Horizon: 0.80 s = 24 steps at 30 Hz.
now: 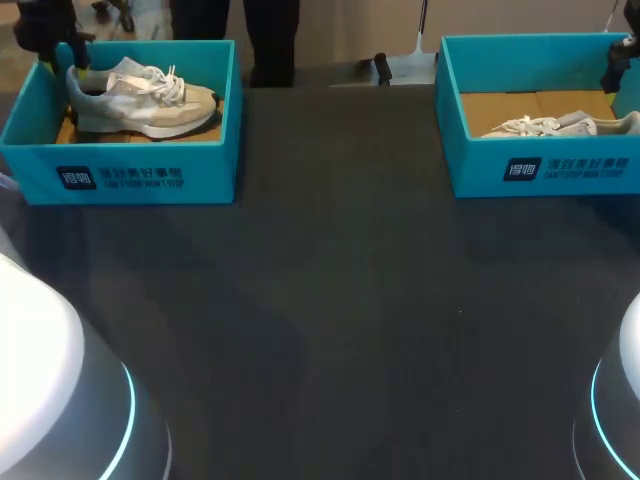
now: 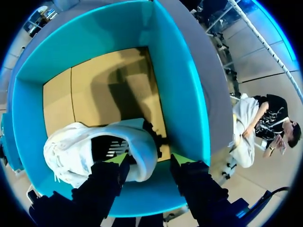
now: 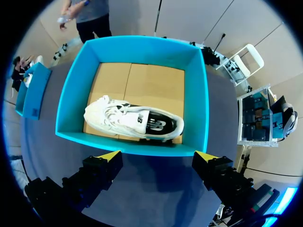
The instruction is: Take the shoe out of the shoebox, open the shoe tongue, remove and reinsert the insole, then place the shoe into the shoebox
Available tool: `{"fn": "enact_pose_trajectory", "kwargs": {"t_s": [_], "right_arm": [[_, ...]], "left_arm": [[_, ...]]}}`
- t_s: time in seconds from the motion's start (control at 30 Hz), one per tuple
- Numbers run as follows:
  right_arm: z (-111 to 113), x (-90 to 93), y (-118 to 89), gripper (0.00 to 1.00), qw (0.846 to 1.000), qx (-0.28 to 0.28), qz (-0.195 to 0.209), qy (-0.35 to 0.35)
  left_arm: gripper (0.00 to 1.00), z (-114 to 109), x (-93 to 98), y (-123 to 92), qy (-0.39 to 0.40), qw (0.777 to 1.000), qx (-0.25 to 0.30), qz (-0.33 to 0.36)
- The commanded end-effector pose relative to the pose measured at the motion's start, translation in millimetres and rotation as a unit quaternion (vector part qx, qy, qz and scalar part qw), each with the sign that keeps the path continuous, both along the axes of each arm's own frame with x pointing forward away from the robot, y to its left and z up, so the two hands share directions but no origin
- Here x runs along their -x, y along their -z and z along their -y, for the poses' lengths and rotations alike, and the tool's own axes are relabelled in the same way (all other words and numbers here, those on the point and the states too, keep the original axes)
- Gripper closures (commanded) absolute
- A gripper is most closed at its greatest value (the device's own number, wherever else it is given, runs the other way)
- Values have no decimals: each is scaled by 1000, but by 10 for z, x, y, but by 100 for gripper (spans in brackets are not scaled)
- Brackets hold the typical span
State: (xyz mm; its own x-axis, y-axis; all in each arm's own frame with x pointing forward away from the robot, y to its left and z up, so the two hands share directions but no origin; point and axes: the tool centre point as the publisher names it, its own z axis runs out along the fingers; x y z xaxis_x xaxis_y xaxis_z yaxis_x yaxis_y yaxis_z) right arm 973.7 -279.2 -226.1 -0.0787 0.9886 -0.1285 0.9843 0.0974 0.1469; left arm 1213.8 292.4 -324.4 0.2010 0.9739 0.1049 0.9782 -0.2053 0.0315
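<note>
A white and beige sneaker [image 1: 145, 100] lies in the left teal shoebox [image 1: 140, 170], heel toward the box's left end. My left gripper [image 2: 149, 160] is down in that box [image 2: 180, 85] with the shoe's heel [image 2: 142, 146] between its open fingers. One yellow tip sits at the shoe's mouth. The other stands just clear outside the heel. In the head view this gripper [image 1: 50, 40] is a dark shape over the box's far left corner. My right gripper [image 3: 158, 156] hangs open above the near wall of the right shoebox [image 3: 137, 47], which holds a second white sneaker [image 3: 132, 123].
The right shoebox [image 1: 560, 170] with its white sneaker [image 1: 560, 125] stands at the table's back right. My right gripper [image 1: 620, 60] shows above its right end. Dark tabletop [image 1: 330, 300] stretches between and in front of the two boxes.
</note>
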Motion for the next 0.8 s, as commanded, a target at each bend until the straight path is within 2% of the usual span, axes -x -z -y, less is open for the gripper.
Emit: {"fn": "enact_pose_trajectory", "kwargs": {"t_s": [0.03,0.17,0.3,0.8], "right_arm": [[-3,1,-2,0,1000,0,0,0],[-3,1,-2,0,1000,0,0,0],[-3,1,-2,0,1000,0,0,0],[-3,1,-2,0,1000,0,0,0]], "left_arm": [[49,-16,-92,79,1,1000,3,-16],[53,-36,-90,159,-3,1000,-1,-24],[50,-60,-84,218,-7,1000,-6,-28],[52,-121,-114,435,-27,998,-10,-48]]}}
